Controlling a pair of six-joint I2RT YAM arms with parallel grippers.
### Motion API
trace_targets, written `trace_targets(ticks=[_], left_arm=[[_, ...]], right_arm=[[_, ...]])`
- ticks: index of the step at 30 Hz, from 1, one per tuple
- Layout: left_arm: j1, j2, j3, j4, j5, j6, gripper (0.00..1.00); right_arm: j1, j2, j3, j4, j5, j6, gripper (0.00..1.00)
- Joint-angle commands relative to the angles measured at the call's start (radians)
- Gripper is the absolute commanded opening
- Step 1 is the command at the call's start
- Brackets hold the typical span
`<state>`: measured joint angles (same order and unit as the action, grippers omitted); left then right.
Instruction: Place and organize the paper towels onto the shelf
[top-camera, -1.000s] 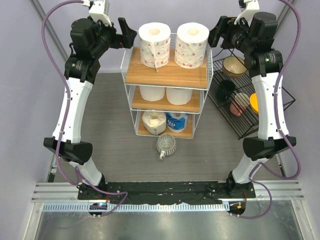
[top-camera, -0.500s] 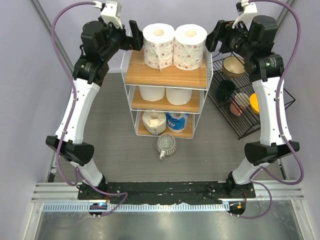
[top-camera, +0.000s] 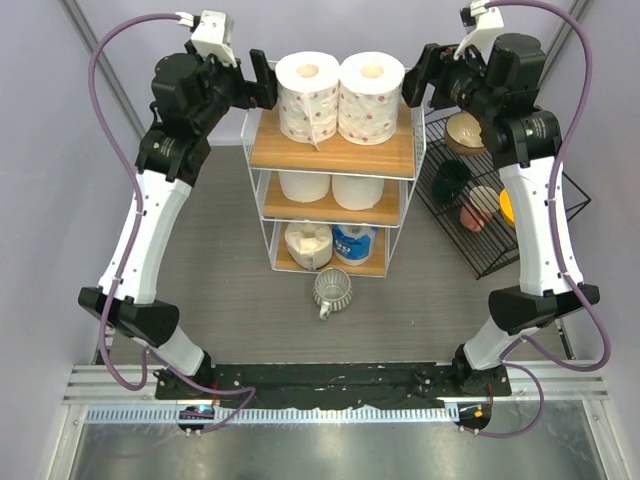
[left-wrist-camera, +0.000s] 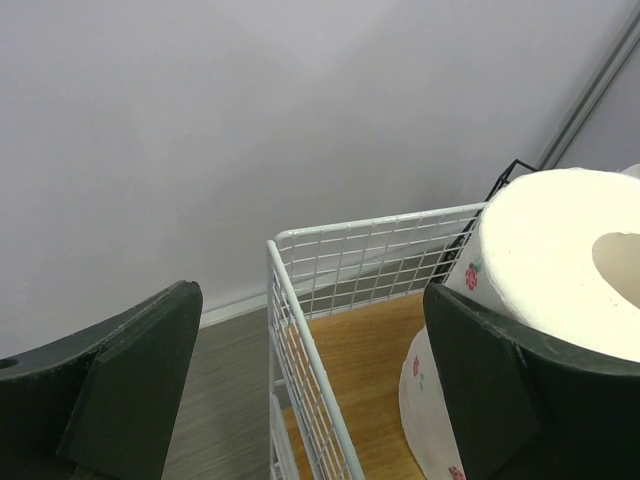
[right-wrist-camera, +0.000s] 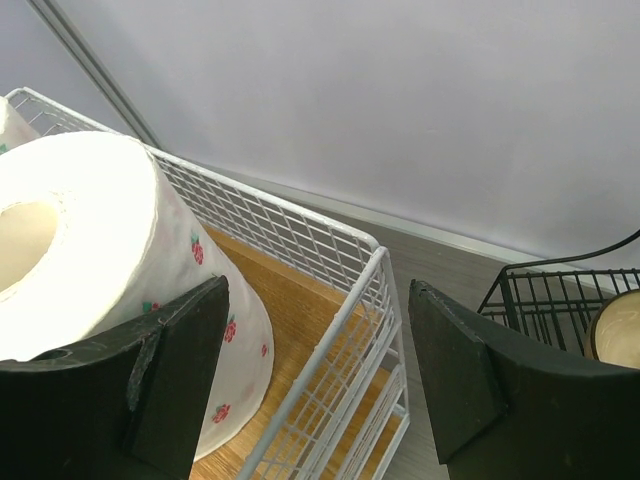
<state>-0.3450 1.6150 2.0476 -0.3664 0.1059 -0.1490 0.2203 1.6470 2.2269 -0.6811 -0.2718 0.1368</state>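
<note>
Rolls (top-camera: 307, 100): 2, flanked by both; left gripper (left-wrist-camera: 308, 300) wide; right gripper (right-wrist-camera: 318, 290) wide

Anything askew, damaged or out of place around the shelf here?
The ragged roll on the bottom tier looks torn and lumpy beside the neat blue-wrapped roll. A glass mug sits on the table just in front of the shelf. Nothing else stands out.

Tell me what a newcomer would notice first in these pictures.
Two red-dotted rolls stand side by side on the top board of the white wire shelf, with the left gripper and right gripper open on either side. Four more rolls fill the lower boards, and a glass mug sits in front.
</note>
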Motion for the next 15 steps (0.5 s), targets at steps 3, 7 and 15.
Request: trace_targets(ticks=[3, 7, 15], left_arm=[[-0.011, -0.069, -0.049, 0.018, 0.029, 0.011, 0.98], [-0.012, -0.083, -0.056, 0.02, 0.031, 0.011, 0.98], [-0.011, -0.07, -0.027, 0.018, 0.005, 0.02, 1.0]], right_arm=[[0.045, -0.062, -0.009, 0.029, -0.026, -0.002, 0.79], [0.045, -0.081, -0.026, 0.051, 0.005, 0.0, 0.79], [0.045, -0.102, -0.041, 0.092, 0.106, 0.003, 0.79]])
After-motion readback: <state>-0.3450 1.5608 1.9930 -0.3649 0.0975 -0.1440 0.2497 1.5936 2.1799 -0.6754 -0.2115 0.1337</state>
